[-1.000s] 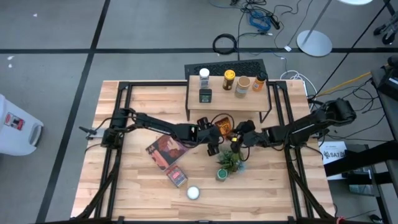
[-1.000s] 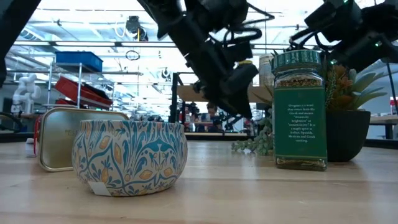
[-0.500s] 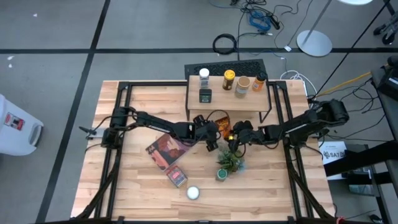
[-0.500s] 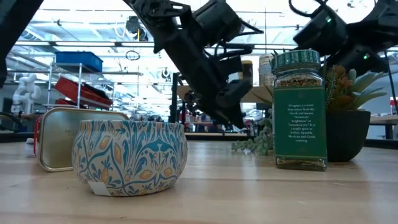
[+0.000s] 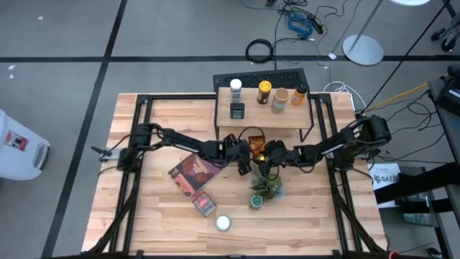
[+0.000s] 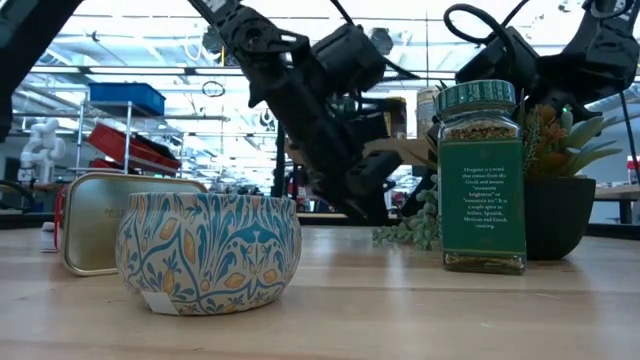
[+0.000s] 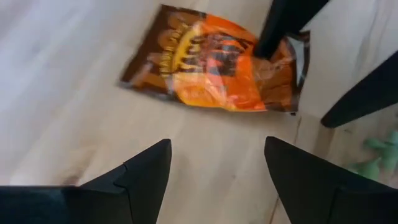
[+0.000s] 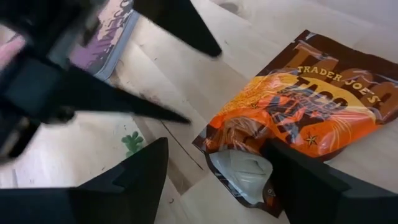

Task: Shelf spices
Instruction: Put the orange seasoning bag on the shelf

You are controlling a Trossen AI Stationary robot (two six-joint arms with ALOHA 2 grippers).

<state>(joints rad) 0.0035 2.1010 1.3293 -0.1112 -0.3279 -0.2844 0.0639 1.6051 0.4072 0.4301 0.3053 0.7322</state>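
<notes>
Grey floor with dark seams and loose cables surrounds the wooden worktop (image 5: 165, 115), and at its twelve o'clock edge stands the shelf (image 5: 262, 113), a narrow board on a black frame. Four jars and a small dark tin (image 5: 237, 110) already sit on it. The orange packet (image 5: 255, 140) lies flat on the worktop just in front of the shelf, towards six o'clock from it.

Both arms meet at that packet. The left pincer (image 7: 214, 165) hangs just short of it, fingers spread wide and holding nothing. The right pincer (image 8: 214, 165) comes in from three o'clock, also spread wide and empty, its fingers at the packet's grey-patched end.

The main risk, as I judge it, is the two pincers colliding, since they are very close over one thin item. A flat packet is also hard to pinch from a bare board; the fingers may skid over it or push it under the shelf. The potted plant (image 5: 264, 185) at six o'clock of the right pincer could be knocked by a low swing.

As for containers, the green-topped jar (image 6: 482, 180) holds dried herb flakes. The patterned tin (image 6: 208, 250), the flat gold tin (image 6: 95, 215) and the packet do not show their contents.
</notes>
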